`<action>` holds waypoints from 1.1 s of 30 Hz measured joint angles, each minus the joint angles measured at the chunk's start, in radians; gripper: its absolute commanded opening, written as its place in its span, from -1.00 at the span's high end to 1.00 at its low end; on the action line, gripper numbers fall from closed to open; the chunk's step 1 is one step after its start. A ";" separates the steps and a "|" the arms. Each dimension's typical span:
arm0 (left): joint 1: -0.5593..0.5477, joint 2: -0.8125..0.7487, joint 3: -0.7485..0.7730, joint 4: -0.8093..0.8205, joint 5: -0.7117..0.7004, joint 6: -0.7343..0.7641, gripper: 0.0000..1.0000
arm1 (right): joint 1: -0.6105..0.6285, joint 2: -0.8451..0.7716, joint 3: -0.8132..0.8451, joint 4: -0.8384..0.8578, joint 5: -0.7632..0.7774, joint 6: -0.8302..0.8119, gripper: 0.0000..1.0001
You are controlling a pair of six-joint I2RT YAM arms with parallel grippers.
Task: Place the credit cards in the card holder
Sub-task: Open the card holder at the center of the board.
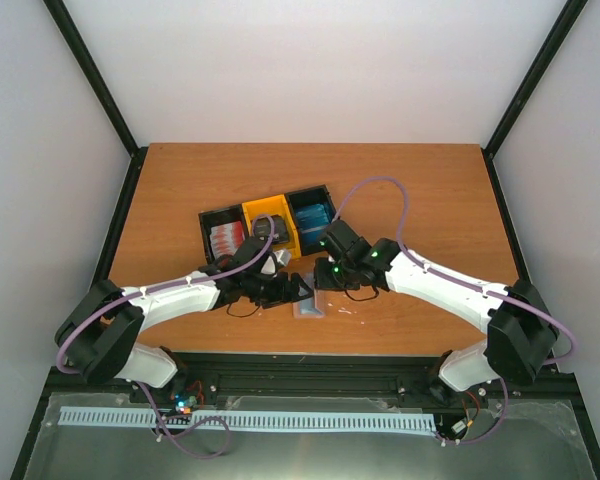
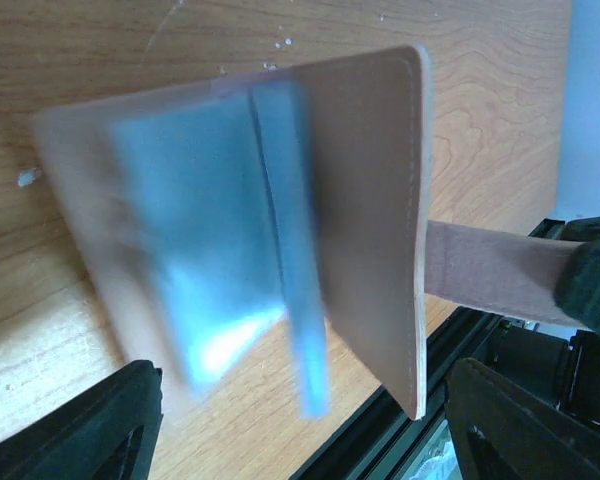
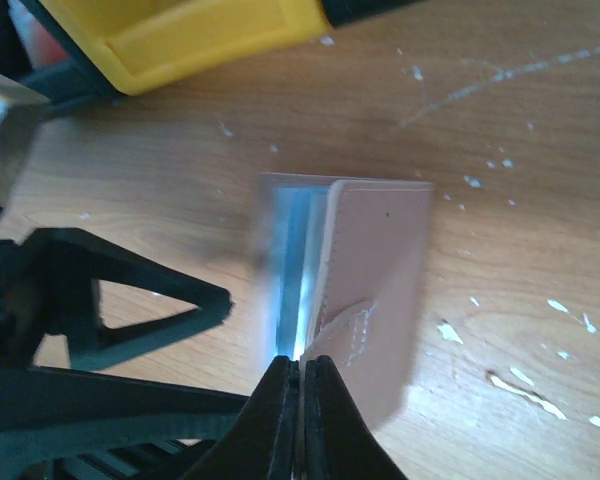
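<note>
While half-open, card holder (image 3: 375,260), long axis toward yellow bin (image 3: 180,30).

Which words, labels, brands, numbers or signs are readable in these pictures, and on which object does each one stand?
No text can be read.
The card holder: plain tan cover and clear sleeves, no print visible.
The red cards and blue cards in the tray: too small to read any print.
The tray itself: no label visible.
</note>
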 measured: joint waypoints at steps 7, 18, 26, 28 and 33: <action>0.002 0.000 -0.002 0.001 -0.005 0.003 -0.23 | 0.000 0.001 0.011 0.016 -0.001 -0.002 0.94; 0.002 0.030 -0.012 0.001 -0.027 0.001 0.02 | 0.000 0.004 -0.013 -0.082 0.164 0.001 0.84; 0.002 0.047 -0.015 0.016 -0.022 0.001 0.08 | -0.001 0.059 -0.027 -0.204 0.381 -0.003 0.58; 0.002 0.061 -0.015 0.025 -0.018 0.001 0.10 | -0.002 0.093 -0.026 -0.229 0.427 -0.004 0.45; 0.002 0.105 -0.015 0.053 0.013 0.001 0.21 | -0.005 0.173 0.013 -0.293 0.497 -0.004 0.19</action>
